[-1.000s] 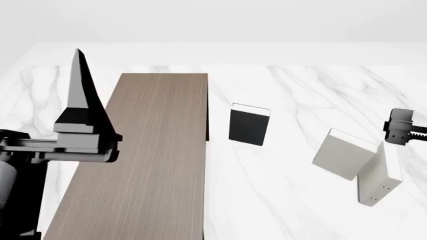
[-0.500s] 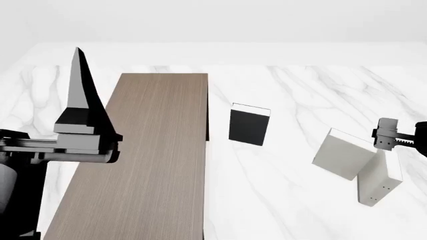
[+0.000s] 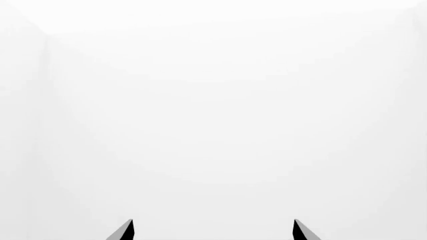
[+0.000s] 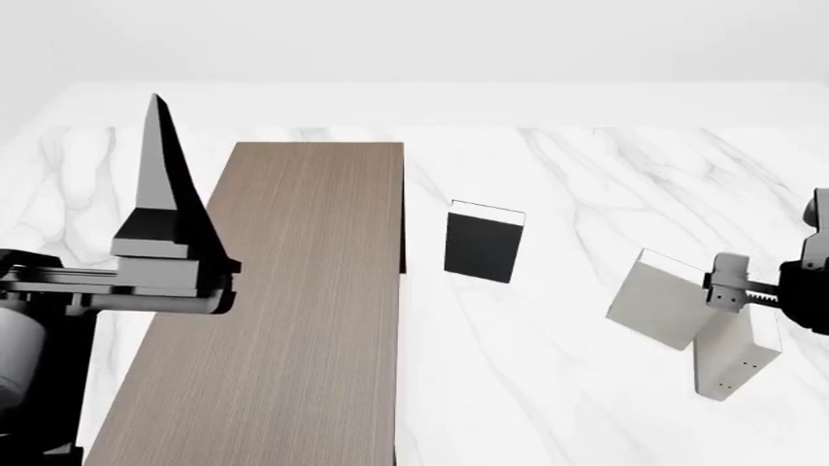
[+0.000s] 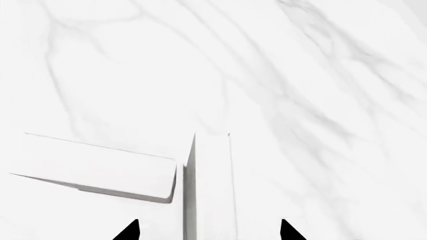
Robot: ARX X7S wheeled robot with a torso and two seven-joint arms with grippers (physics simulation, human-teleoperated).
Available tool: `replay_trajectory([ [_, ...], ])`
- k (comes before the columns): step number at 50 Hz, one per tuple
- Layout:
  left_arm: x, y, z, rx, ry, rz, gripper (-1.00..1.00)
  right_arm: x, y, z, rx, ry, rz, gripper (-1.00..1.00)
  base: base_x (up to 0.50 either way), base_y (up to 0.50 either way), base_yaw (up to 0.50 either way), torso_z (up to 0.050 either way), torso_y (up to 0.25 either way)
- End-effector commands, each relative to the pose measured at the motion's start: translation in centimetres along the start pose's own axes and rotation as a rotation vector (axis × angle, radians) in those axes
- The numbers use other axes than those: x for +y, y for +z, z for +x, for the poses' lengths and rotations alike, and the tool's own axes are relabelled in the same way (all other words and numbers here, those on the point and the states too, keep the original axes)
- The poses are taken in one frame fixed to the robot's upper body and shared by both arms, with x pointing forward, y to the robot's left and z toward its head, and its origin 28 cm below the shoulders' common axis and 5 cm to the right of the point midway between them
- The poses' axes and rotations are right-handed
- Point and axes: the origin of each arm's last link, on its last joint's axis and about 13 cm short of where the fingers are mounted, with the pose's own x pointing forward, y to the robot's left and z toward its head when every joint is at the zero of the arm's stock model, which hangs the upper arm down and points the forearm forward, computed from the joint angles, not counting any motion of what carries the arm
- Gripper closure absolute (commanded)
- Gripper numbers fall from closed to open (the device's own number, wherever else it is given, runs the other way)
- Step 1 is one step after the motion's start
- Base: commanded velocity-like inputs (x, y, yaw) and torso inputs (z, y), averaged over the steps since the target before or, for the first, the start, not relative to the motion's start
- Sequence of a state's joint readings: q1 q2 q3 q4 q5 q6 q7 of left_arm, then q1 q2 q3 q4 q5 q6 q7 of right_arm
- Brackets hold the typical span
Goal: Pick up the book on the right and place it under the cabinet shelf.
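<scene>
Pale and thin, the book (image 5: 212, 190) stands on edge on the marble table (image 4: 570, 194), touching a greyer book (image 4: 663, 299). Its long axis runs between the right gripper (image 5: 208, 231)'s spread tips, directly beneath.

On the table (image 4: 557, 184), the cabinet shelf (image 4: 291, 301) runs lengthwise at the left. Just right of the cabinet shelf's far half stands a dark book (image 4: 483, 245). Well to the right of the cabinet shelf, two pale books touch: one (image 4: 663, 299) leaning, the book (image 4: 736, 351) in front.
</scene>
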State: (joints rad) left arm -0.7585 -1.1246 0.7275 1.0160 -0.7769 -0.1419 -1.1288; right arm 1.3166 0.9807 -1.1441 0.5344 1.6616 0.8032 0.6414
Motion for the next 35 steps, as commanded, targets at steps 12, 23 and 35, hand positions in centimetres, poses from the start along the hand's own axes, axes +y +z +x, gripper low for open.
replay_trajectory([
  [12,-0.1,-0.2,0.1,0.005,0.0,0.011,-1.0,0.1,-1.4,1.9,0.039,0.007,0.014,-1.0,0.0,0.0,0.0,0.0,0.0],
  [23,-0.2,-0.3,0.1,0.009,-0.002,0.016,-1.0,0.2,-2.1,2.7,0.057,0.011,0.02,-1.0,0.0,0.0,0.0,0.0,0.0],
  [35,-0.2,-0.5,0.1,0.011,-0.002,0.023,-1.0,0.2,-2.5,3.6,0.071,0.016,0.025,-1.0,0.0,0.0,0.0,0.0,0.0],
])
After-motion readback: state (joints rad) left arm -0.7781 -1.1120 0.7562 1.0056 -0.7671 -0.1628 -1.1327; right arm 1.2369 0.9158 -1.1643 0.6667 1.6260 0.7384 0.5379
